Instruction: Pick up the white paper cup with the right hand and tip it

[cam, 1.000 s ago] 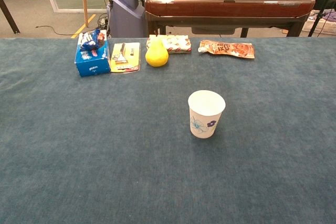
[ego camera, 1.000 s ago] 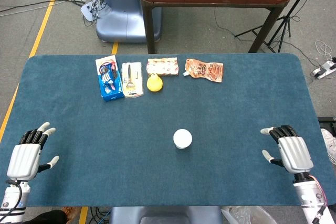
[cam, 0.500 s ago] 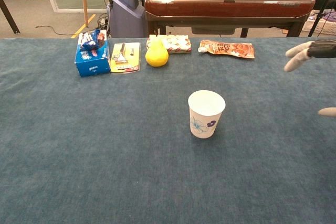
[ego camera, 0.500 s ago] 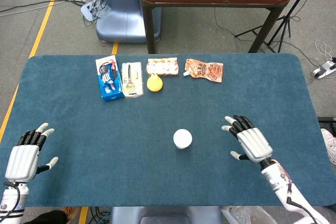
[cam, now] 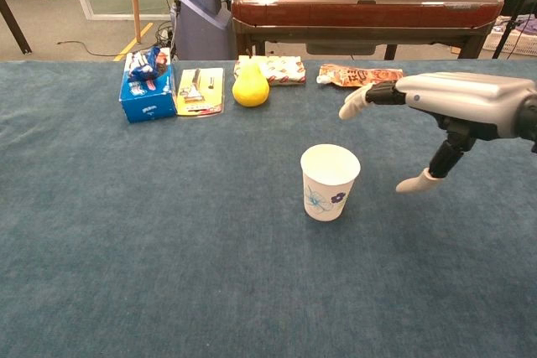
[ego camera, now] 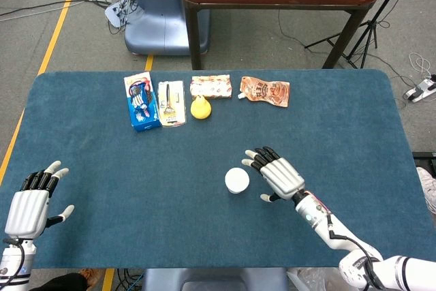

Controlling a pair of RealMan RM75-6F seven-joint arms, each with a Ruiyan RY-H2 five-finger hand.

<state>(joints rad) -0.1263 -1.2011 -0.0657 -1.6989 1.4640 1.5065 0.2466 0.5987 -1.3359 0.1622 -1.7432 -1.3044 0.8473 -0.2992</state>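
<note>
White paper cup [ego camera: 237, 180] stands upright, mouth up, on the blue surface [ego camera: 102, 161], roughly centre, well apart from the row of items at the far edge: blue box [ego camera: 142, 103], yellow card pack [ego camera: 172, 103], yellow pear-shaped item [ego camera: 200, 108], wrapped snack pack [ego camera: 211, 86], orange pouch [ego camera: 264, 90]. Judgement: cup is set alone w/ open space round it so a side approach needs no reaching over clutter.

Right robot hand [ego camera: 278, 171] is just beside the cup on its right, above the surface, not touching. Fingers [cam: 356, 102] spread and extended toward the far edge, thumb [cam: 417, 181] hanging down apart from them; holds nothing. Chest view shows a gap between thumb and cup wall. Judgement: pre-grasp stage, approx. aligned for a side wrap; pick-up and tip not yet done.

Left robot hand [ego camera: 28, 202] is at the near-left corner, fingers spread, holding nothing, well apart from the cup.
</note>
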